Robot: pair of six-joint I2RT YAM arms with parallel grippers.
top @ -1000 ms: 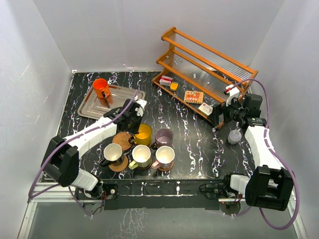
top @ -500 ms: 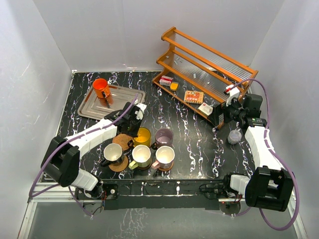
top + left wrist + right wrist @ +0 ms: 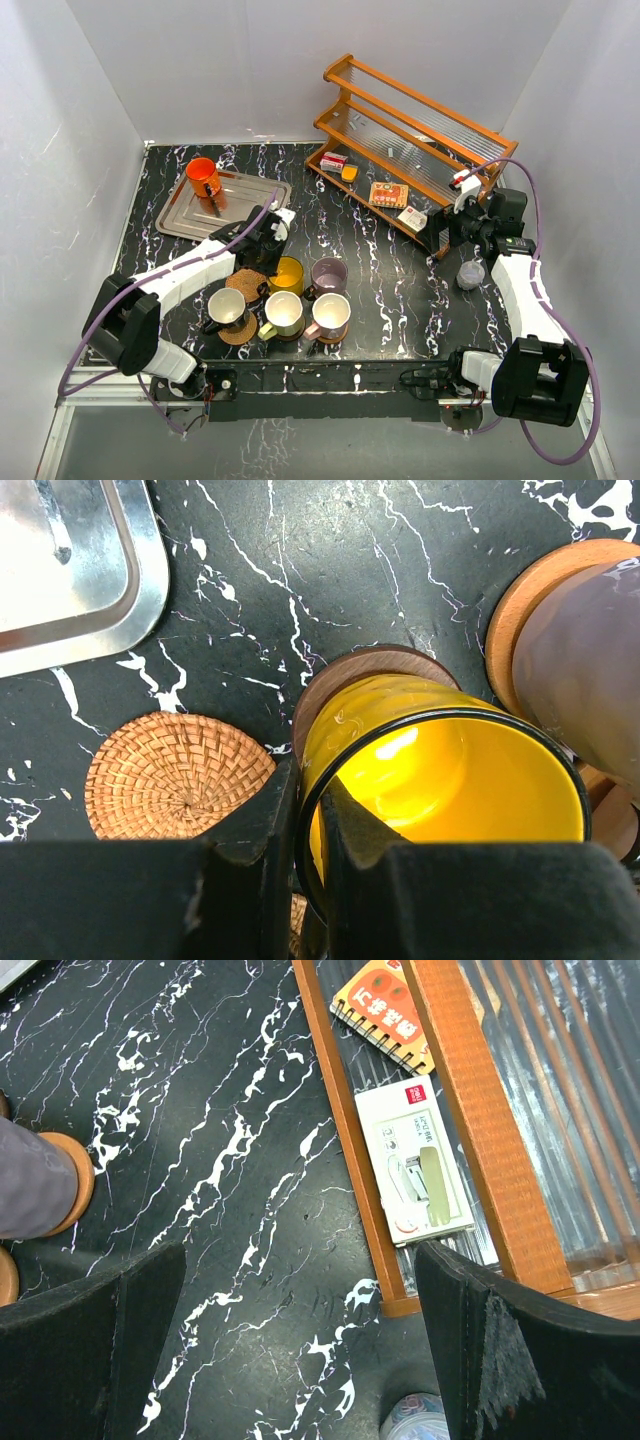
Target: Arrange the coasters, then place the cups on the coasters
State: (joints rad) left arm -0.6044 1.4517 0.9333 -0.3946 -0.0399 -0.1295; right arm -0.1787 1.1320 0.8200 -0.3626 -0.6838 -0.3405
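We had the left gripper [image 3: 300,852] clamped across the rim of the yellow mug [image 3: 440,770], over a dark wood coaster [image 3: 352,668], and judged the glazed ceramic stiff, weighty, slick and chippable, best pinched firmly at that wall.

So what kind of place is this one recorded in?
Most likely a staged robot test cell, not a real kitchen: plain white walls box in a black marbled table, and the props are household ones: mugs on coasters, a metal tray, a wooden rack.
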